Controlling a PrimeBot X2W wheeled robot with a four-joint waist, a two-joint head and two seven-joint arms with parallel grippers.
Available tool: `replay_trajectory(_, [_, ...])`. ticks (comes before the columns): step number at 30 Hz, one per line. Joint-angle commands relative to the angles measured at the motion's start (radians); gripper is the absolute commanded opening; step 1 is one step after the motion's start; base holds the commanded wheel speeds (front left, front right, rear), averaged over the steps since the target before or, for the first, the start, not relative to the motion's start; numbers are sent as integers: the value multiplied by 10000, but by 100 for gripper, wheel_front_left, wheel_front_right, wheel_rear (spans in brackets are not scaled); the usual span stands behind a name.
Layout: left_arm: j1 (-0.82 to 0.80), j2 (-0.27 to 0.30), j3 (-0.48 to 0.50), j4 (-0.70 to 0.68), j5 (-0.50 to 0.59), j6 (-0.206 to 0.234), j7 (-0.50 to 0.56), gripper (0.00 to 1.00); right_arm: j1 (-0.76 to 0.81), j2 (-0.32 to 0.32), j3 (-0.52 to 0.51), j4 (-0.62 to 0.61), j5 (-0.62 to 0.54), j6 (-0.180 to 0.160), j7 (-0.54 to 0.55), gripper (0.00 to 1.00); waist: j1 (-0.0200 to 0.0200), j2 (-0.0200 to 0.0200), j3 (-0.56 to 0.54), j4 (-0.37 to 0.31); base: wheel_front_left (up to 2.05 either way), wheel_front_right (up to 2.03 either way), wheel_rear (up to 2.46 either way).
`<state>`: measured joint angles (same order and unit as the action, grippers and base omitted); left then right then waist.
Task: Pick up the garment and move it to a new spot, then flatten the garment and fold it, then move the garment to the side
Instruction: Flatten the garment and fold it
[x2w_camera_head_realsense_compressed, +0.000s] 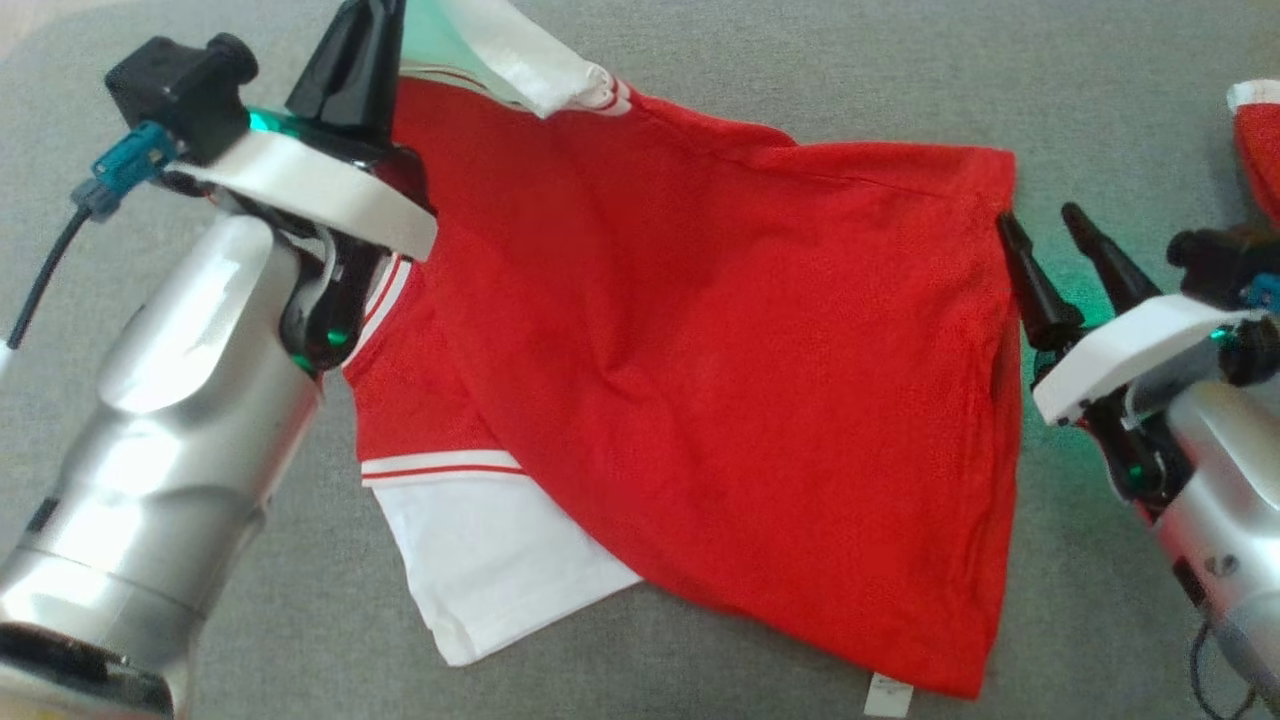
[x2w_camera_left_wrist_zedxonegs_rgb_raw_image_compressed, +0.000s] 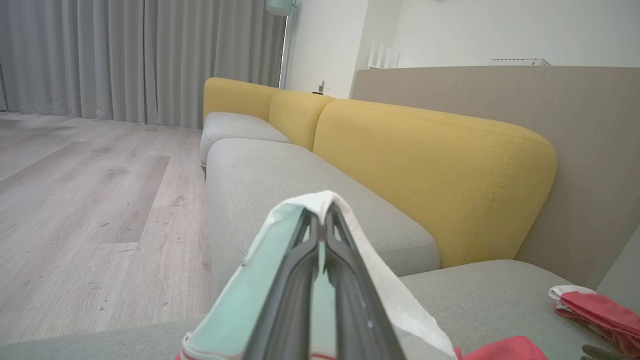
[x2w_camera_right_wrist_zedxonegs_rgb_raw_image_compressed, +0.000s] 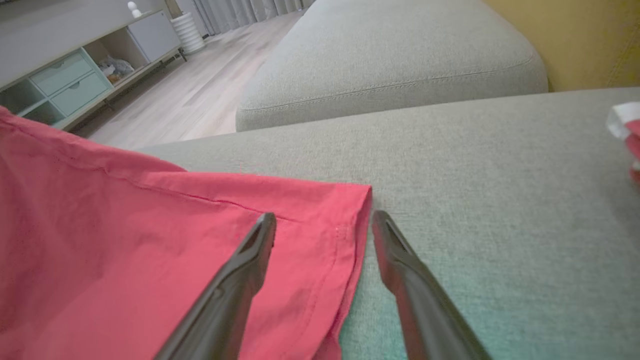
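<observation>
Right gripper (x2w_camera_right_wrist_zedxonegs_rgb_raw_image_compressed: 324, 220), jaws apart, straddles hem corner (x2w_camera_right_wrist_zedxonegs_rgb_raw_image_compressed: 357, 195) of red cotton T-shirt with white sleeves (x2w_camera_head_realsense_compressed: 700, 350); left gripper (x2w_camera_left_wrist_zedxonegs_rgb_raw_image_compressed: 320, 212) clamped on sleeve (x2w_camera_head_realsense_compressed: 520, 50). Shirt's long axis runs arm to arm: your right is nearer hem.

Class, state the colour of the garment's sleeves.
White sleeves with red stripes, best in head view.

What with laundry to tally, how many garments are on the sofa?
2. A red-and-white shirt at centre; another red-and-white garment bunched to its right. More may lie out of frame.
</observation>
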<state>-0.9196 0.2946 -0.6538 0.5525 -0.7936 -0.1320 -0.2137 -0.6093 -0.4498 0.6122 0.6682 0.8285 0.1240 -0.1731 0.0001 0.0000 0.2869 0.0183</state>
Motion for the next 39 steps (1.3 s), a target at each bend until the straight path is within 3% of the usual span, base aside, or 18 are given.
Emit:
replay_trajectory(1, [-600,427,237,-173,-49,14,-127,0,-38,-54,133,-182,129,67,-158,100,-1,0,2,-19,0,0,0])
replay_trajectory(8, [-977,527,-245,98,-244,14,-367,0,-12,-144,788,-396,1384,67,-287,100,-1,0,192,-133,0,0,0])
replay_trajectory(15, [-1323,544,-524,87,-321,14,-455,0,-570,-450,1241,-337,2797,67,260,100,-1,0,478,13,0,0,0])
replay_trajectory(37, [-1619,475,-387,-309,-282,14,-479,0,-1612,-985,2765,355,4182,67,287,100,-1,0,913,366,0,0,0])
replay_trajectory(39, [-1612,473,-359,-299,-278,14,-480,0,-1622,-1028,2905,326,4310,67,275,96,-1,0,919,362,0,0,0])
